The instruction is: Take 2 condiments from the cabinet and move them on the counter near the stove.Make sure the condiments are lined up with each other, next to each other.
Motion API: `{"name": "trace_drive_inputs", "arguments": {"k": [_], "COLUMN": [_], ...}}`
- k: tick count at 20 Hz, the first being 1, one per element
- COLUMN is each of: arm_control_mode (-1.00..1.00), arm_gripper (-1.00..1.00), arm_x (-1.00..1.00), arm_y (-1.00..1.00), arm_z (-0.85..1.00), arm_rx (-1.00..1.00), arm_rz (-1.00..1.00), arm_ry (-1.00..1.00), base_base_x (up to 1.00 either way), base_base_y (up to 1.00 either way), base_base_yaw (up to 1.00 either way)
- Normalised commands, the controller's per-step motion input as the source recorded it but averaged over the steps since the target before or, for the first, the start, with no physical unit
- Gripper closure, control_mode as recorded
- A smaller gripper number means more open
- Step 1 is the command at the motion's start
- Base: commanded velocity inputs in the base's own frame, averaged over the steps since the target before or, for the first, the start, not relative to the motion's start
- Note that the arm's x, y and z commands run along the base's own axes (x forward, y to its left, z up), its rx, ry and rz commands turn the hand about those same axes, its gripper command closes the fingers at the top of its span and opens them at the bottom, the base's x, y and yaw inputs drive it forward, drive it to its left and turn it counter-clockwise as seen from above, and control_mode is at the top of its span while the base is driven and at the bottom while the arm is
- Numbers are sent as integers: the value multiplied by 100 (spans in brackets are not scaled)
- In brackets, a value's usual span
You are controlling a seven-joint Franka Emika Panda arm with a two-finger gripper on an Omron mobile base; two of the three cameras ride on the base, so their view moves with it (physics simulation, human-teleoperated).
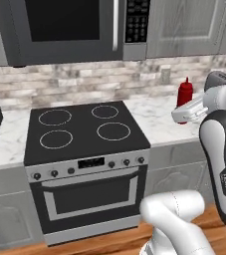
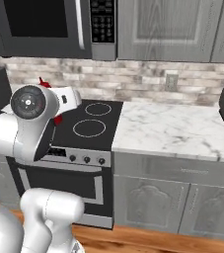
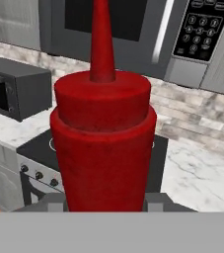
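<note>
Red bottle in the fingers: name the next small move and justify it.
Probably drive the base forward towards the counter, still holding it up. The red bottle is held upright in the shut gripper out in front of the counter, over the floor.

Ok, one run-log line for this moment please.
phase: carrying | end effector: shut on condiment bottle | bottle: upright, in front of stove, not yet over counter | second bottle: not yet beside it

I see a matt red plastic bottle [image 3: 102,143], the stove [image 1: 84,130] at my ten o'clock with glossy black glass and brushed steel, a polished veined marble counter [image 2: 175,129], rough stone backsplash [image 1: 79,82], wood-plank floor [image 2: 148,242].
</note>
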Motion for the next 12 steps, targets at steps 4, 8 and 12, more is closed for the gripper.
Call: {"name": "trace_drive_inputs", "arguments": {"k": [4, 8, 12], "arm_control_mode": [100, 100, 100], "arm_gripper": [100, 100, 100], "arm_x": [0, 0, 0], "arm_y": [0, 0, 0], "arm_z": [0, 0, 0], "arm_rx": [0, 0, 0], "arm_rz": [0, 0, 0], "arm_ry": [0, 0, 0], "base_base_x": [60, 63, 63], "base_base_y": [0, 0, 0], "base_base_yaw": [6, 4, 3]}}
